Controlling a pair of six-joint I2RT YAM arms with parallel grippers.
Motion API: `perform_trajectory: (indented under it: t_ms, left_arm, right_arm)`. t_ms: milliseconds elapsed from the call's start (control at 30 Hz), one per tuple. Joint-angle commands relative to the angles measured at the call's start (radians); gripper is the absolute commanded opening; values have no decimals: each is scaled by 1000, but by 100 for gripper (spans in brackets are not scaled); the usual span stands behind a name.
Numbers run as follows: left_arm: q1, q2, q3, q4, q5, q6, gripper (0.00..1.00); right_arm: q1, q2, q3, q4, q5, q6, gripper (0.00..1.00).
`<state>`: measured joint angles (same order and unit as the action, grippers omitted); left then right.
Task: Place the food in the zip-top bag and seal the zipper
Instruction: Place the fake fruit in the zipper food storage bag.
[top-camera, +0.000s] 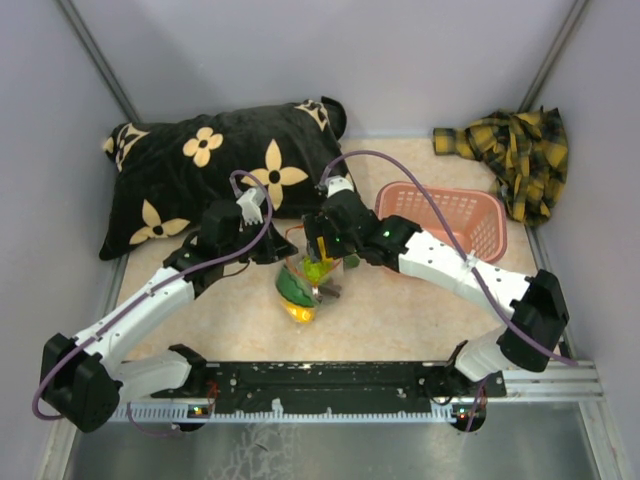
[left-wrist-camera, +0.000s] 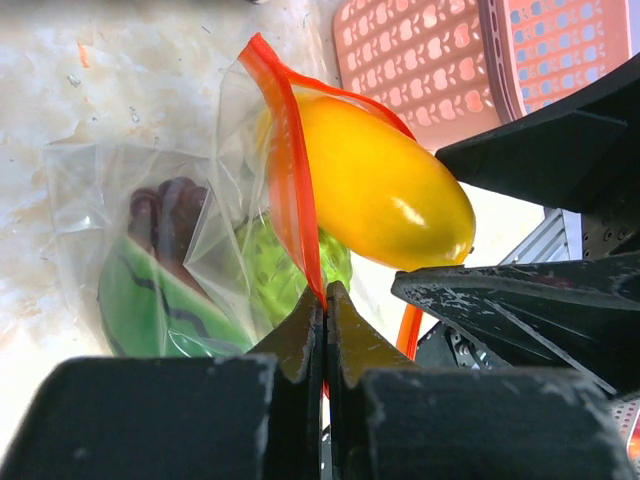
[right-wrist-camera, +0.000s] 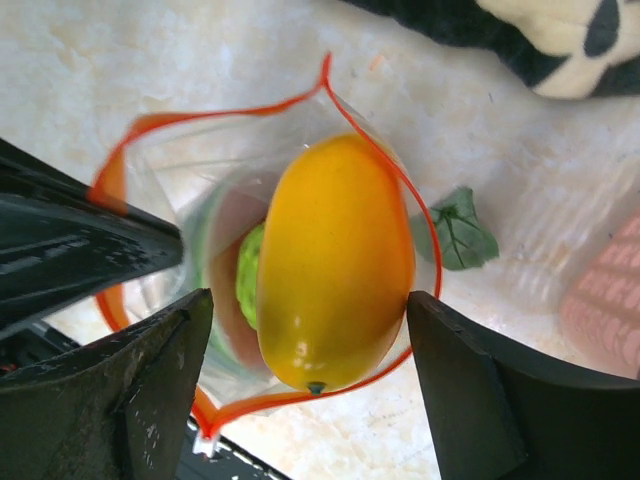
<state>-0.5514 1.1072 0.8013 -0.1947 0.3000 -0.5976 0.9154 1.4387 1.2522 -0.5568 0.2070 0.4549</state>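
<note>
The clear zip-top bag (top-camera: 305, 288) stands with its mouth held up between both arms. My left gripper (left-wrist-camera: 325, 290) is shut on its red-orange zipper (left-wrist-camera: 285, 160) strip. The yellow mango (right-wrist-camera: 335, 265) sits in the bag's open mouth, half in, and also shows in the left wrist view (left-wrist-camera: 385, 190). My right gripper (right-wrist-camera: 310, 300) is open with its fingers on either side of the mango and the mouth. The bumpy green ball (right-wrist-camera: 248, 275) and a green striped piece (left-wrist-camera: 150, 305) lie inside the bag. The dark green leafy piece (right-wrist-camera: 460, 230) lies on the table outside the bag.
A pink lattice basket (top-camera: 450, 215) stands right of the bag, close behind my right arm. A black flowered pillow (top-camera: 210, 165) lies at the back left. A yellow plaid cloth (top-camera: 515, 150) is in the back right corner.
</note>
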Motion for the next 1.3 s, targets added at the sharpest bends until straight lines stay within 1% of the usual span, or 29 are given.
perform_trajectory:
  t_ms: [0, 100, 233, 500, 567, 933, 1067, 1167, 1267]
  left_arm:
    - [7, -25, -5, 21, 25, 12, 0]
    - [7, -35, -5, 44, 55, 13, 0]
    - [7, -49, 0, 80, 102, 18, 0]
    - [7, -83, 0, 145, 205, 39, 0]
    - [7, -91, -2, 156, 218, 38, 0]
    - [7, -102, -13, 167, 198, 25, 0]
    - [7, -100, -13, 169, 196, 24, 0]
    - [7, -98, -14, 170, 200, 23, 0]
    - [7, -99, -14, 170, 199, 24, 0]
  right_arm:
    - [11, -20, 82, 65, -71, -18, 77]
    - [12, -16, 82, 81, -117, -16, 73]
    - [11, -8, 74, 98, -149, -5, 72]
    - [11, -40, 62, 80, -32, 31, 70]
    - [11, -56, 61, 84, -24, 29, 70]
    - [8, -141, 54, 53, 12, 5, 70]
    - [-32, -179, 15, -1, 60, 8, 64]
    - [-77, -198, -39, -7, 41, 9, 57]
    - [-90, -205, -88, 8, 16, 8, 52]
